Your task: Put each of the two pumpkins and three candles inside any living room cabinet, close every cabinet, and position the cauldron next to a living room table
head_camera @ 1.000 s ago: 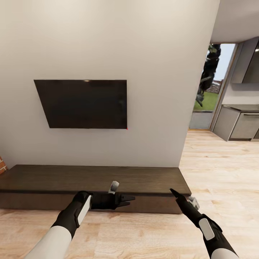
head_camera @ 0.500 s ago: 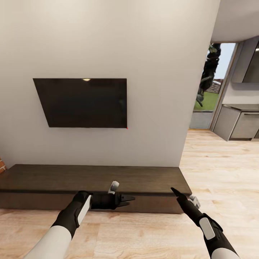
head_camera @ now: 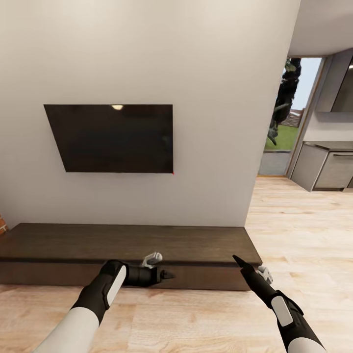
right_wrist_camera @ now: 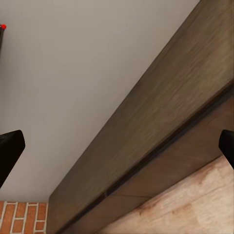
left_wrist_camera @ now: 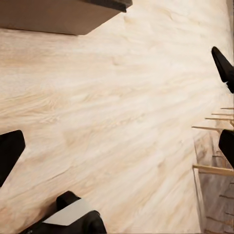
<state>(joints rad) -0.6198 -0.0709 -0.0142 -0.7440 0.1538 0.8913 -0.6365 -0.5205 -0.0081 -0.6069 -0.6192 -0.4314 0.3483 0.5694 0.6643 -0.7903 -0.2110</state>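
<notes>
The left gripper [head_camera: 164, 274] and right gripper [head_camera: 236, 260] both hover with fingers spread and empty, just before the long dark wooden TV console [head_camera: 73, 242], which sits shut against the wall below a television [head_camera: 110, 138]. Its handleless drawer fronts look stiff and smooth; the seam under the top edge seems the likeliest place to hook.

White forearms, black wrists with white panels, black pointed pincer fingers [head_camera: 240, 261]
</notes>
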